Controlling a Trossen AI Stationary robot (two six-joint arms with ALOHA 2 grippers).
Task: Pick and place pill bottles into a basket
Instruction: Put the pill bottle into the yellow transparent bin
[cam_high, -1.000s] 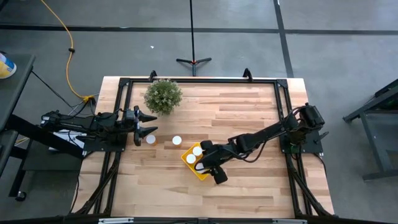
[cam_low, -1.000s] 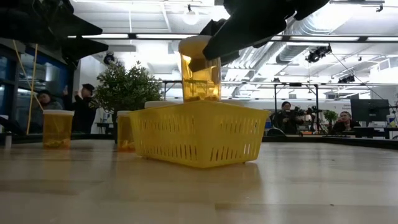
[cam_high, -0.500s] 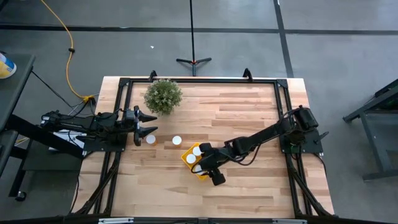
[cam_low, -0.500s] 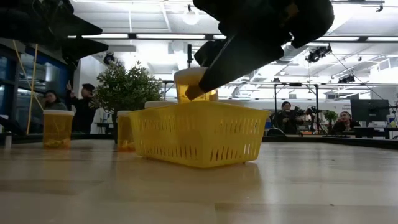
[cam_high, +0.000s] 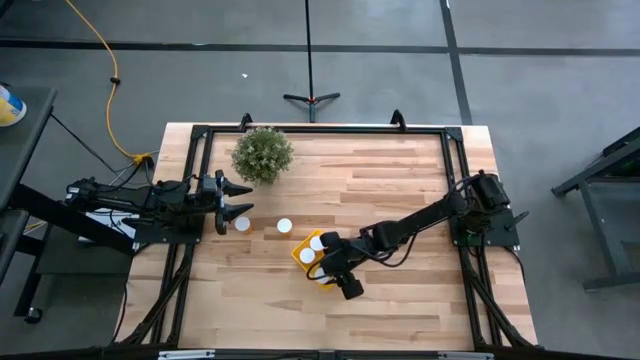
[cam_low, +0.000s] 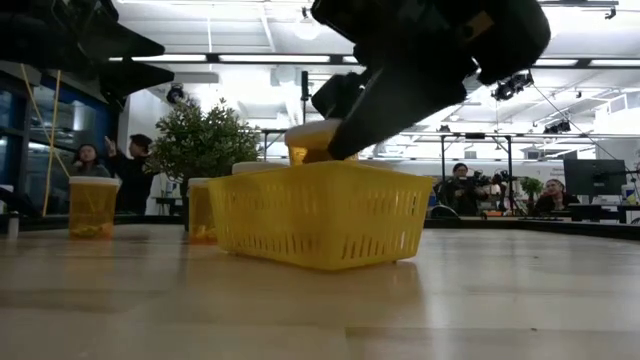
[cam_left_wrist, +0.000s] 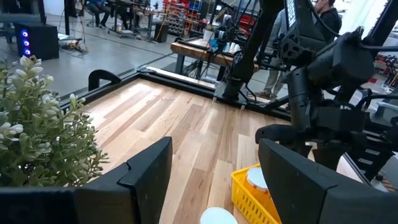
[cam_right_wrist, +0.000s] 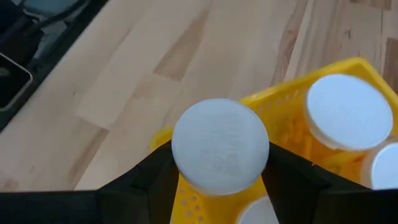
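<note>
left hand (cam_high: 232, 203): fingers spread, parked | right hand (cam_high: 325, 270): lowered, closed on load

My two arms are dark, matte and jointed, built of slim black links. The left gripper (cam_left_wrist: 211, 180) ends in broad, flat-faced, angular black fingers (cam_left_wrist: 147, 174). The right gripper (cam_right_wrist: 219, 171) shows the same dark, bevelled fingers (cam_right_wrist: 150, 177). Thin black cables loop along my right arm (cam_high: 420, 218).

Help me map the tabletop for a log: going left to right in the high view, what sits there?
Left gripper → bottle by it → plant → second loose bottle → yellow basket → right gripper.
</note>
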